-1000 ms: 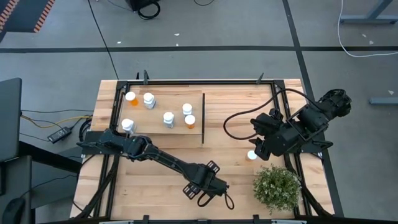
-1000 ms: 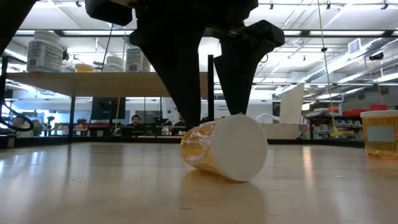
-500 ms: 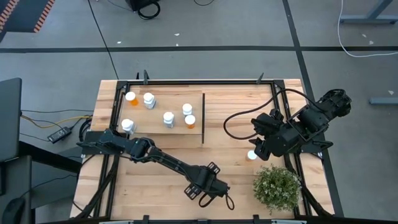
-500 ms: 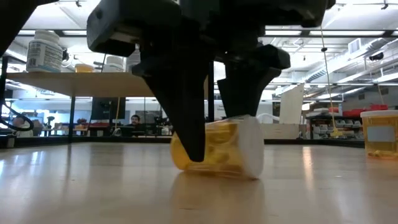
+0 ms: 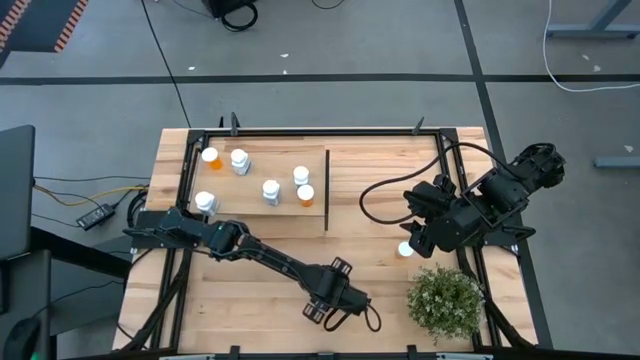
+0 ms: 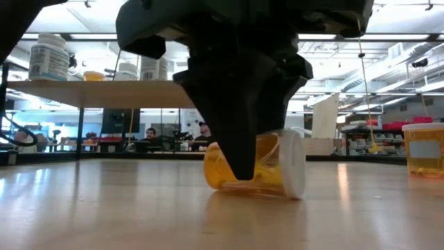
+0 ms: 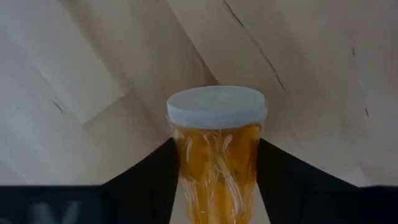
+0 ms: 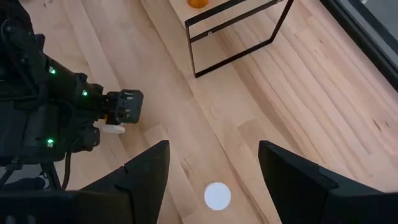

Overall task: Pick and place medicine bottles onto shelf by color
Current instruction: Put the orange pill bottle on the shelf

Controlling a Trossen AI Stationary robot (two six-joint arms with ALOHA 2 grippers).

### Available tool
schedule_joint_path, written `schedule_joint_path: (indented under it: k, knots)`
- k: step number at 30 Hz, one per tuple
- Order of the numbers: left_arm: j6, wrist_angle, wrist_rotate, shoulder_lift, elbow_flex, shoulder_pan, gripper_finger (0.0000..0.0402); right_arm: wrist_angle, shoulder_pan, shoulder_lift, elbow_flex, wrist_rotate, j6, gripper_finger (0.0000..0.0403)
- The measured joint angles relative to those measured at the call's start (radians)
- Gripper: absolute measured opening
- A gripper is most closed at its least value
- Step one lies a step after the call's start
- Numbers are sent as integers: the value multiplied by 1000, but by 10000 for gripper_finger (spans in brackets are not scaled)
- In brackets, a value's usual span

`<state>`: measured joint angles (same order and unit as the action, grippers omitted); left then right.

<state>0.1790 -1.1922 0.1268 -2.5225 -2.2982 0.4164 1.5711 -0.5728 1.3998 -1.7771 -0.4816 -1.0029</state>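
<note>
**Left tool closes around a toppled orange bottle**

Near the counter's front edge, the left tool straddles an orange bottle lying on its side, fingers against both flanks, white cap pointing away. The right tool hangs open over a white-capped bottle near the right edge, beside the plant. Six bottles stand on the shelf.
</note>
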Motion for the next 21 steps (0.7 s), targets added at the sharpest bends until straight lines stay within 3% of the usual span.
schedule_joint_path:
  k: [4,11,21]
  knots:
    - [-75,-12,0,4,0,-9,181,0,0,0,0,-8,8,253]
    - [-178,-28,8,46,-10,-37,211,0,0,0,0,-8,27,253]
    - [-435,-22,17,195,-12,-102,196,0,0,0,0,-13,58,253]
